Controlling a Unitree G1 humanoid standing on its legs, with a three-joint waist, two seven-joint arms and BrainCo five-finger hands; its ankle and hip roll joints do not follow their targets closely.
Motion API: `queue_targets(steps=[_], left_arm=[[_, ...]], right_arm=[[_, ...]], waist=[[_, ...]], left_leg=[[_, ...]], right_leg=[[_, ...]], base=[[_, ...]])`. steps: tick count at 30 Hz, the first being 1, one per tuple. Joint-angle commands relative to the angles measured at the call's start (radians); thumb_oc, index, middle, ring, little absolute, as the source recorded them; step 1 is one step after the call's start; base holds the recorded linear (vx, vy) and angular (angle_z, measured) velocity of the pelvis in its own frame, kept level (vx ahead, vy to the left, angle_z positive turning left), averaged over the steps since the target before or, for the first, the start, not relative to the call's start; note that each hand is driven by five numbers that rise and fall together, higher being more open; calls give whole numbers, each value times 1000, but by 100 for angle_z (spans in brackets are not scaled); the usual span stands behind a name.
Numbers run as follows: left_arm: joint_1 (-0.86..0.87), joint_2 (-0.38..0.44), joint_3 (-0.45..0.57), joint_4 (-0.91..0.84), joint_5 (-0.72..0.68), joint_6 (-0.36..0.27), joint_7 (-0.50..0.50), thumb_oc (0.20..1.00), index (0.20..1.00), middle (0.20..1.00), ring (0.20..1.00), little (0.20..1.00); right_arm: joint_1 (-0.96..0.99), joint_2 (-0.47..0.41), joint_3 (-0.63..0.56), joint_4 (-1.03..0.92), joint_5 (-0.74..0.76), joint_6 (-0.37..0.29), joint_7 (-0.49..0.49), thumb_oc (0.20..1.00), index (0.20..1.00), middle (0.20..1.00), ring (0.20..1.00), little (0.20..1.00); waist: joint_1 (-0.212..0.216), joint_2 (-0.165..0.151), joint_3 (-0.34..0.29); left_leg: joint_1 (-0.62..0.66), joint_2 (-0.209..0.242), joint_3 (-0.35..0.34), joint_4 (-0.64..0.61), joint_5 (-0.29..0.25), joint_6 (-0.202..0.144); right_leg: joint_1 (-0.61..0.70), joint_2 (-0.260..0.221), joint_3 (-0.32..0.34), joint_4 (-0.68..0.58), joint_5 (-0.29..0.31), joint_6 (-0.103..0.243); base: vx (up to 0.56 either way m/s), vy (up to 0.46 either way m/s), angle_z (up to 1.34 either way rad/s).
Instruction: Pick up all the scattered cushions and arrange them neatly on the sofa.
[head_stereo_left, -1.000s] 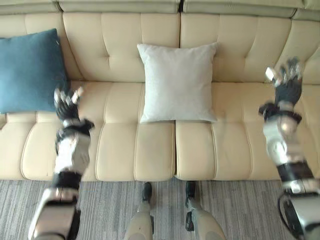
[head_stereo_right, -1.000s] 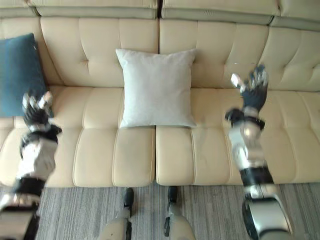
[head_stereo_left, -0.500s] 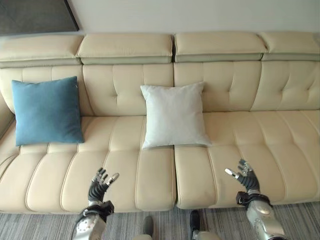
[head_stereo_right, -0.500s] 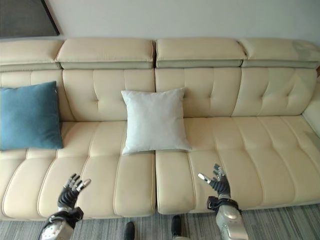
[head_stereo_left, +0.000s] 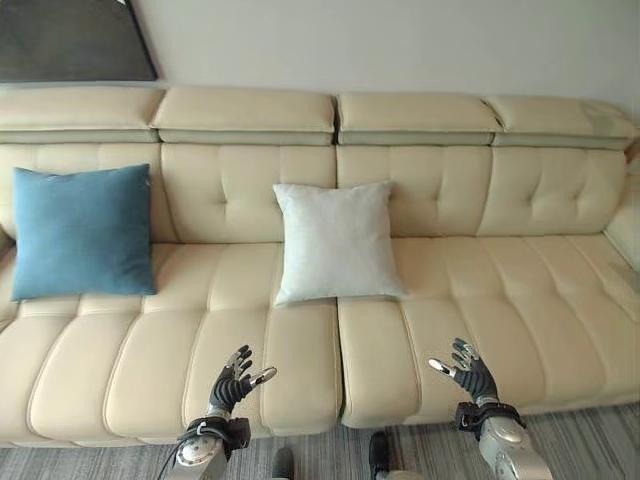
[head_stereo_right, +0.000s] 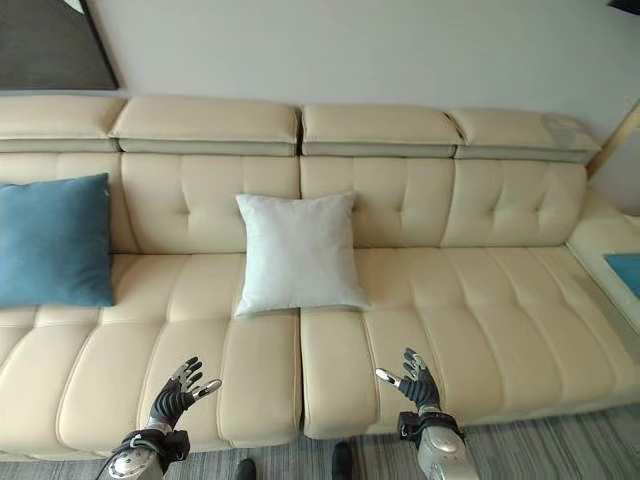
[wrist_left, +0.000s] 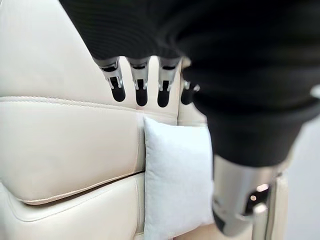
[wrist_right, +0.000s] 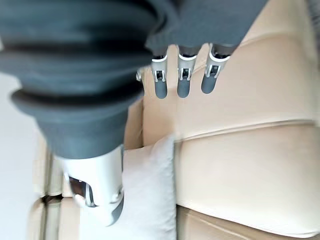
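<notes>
— Blue and white: how many cushions?
— Two. One blue cushion (head_stereo_left: 82, 231) leans on the backrest at the left end of the cream sofa (head_stereo_left: 520, 300); one white cushion (head_stereo_left: 335, 241) leans upright at the middle.
— And the hands?
— Both raised before the seat's front edge, well apart from the cushions. Left hand (head_stereo_left: 233, 381) and right hand (head_stereo_left: 468, 371) have fingers spread, holding nothing.

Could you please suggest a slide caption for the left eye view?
Blue cushion and white cushion upright on the sofa; both hands open, empty.
</notes>
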Motion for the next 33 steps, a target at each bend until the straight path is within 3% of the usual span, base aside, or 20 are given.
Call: queue_targets(steps=[1,5,8,10,11,15,18,20,24,27,28,33], left_arm=[[-71,18,52,-11,38,-40,12,1000,1000,1000,1000,1000],[-59,10,59,-4,29,-37,13,1000,1000,1000,1000,1000],[-44,5,71,-25,29,-35,20,1000,1000,1000,1000,1000],[-45,5,72,-29,30,-34,19,1000,1000,1000,1000,1000],[-50,3,65,-40,25,-34,21,1000,1000,1000,1000,1000],[-77,-6,49,-57,12,-40,29,1000,1000,1000,1000,1000],[-90,-11,49,-68,8,-47,28,1000,1000,1000,1000,1000],[-79,-13,46,-77,5,-48,14,1000,1000,1000,1000,1000],[-68,-20,42,-81,-13,-45,12,1000,1000,1000,1000,1000],[-56,-30,35,-80,-9,-37,13,1000,1000,1000,1000,1000],[-45,-34,30,-79,-1,-30,13,1000,1000,1000,1000,1000],[-28,-42,22,-85,1,-21,9,1000,1000,1000,1000,1000]], right_arm=[[-42,-7,-49,-48,41,-38,4,1000,1000,1000,1000,1000],[-26,-7,-57,-56,41,-34,6,1000,1000,1000,1000,1000],[-25,-8,-54,-79,46,-35,-3,1000,1000,1000,1000,1000],[-25,-11,-52,-85,48,-35,-3,1000,1000,1000,1000,1000],[-25,-19,-45,-97,61,-43,-4,1000,1000,1000,1000,1000],[-36,-40,-36,-98,70,-46,-13,1000,1000,1000,1000,1000],[-44,-45,-28,-96,68,-43,-9,1000,1000,1000,1000,1000],[-38,-45,-25,-97,66,-38,2,1000,1000,1000,1000,1000],[-35,-46,-24,-103,68,-41,17,1000,1000,1000,1000,1000],[-26,-45,-29,-102,72,-39,15,1000,1000,1000,1000,1000],[-25,-40,-34,-100,75,-41,12,1000,1000,1000,1000,1000],[-21,-32,-28,-99,72,-34,10,1000,1000,1000,1000,1000]], waist=[[14,1,36],[31,-12,15],[51,-26,13],[50,-24,15],[51,-11,39],[45,18,90],[35,11,101],[24,-6,87],[6,0,64],[-7,20,49],[-15,31,32],[-19,35,25]], left_leg=[[22,-51,3,1,-117,-7],[-5,-58,17,13,-104,-10],[-55,-45,28,43,-62,-31],[-68,-36,28,51,-50,-38],[-92,-15,24,69,-20,-60],[-142,12,-6,84,41,-108],[-138,2,-23,123,-4,-96],[-101,-15,-27,204,-101,-76],[-7,-39,-55,228,-193,-71],[42,-24,-50,156,-175,-69],[71,-20,-45,81,-163,-70],[106,-35,-47,33,-163,-61]], right_leg=[[128,1,53,192,-172,3],[193,6,74,165,-181,2],[258,32,68,13,-239,-41],[266,41,67,-16,-240,-51],[269,67,61,-42,-247,-73],[245,94,25,-30,-247,-97],[214,83,5,-22,-226,-99],[197,53,-12,-38,-197,-92],[179,45,-19,-60,-181,-90],[180,60,-27,-66,-180,-89],[182,67,-33,-76,-172,-84],[183,58,-22,-89,-145,-67]], base=[[-135,-69,11],[-129,-131,-9],[-170,-238,-25],[-151,-192,-9],[-229,-203,1],[-281,-174,18],[-185,-65,19],[-177,-57,17],[-65,29,13],[15,83,7],[17,91,29],[-32,118,10]])
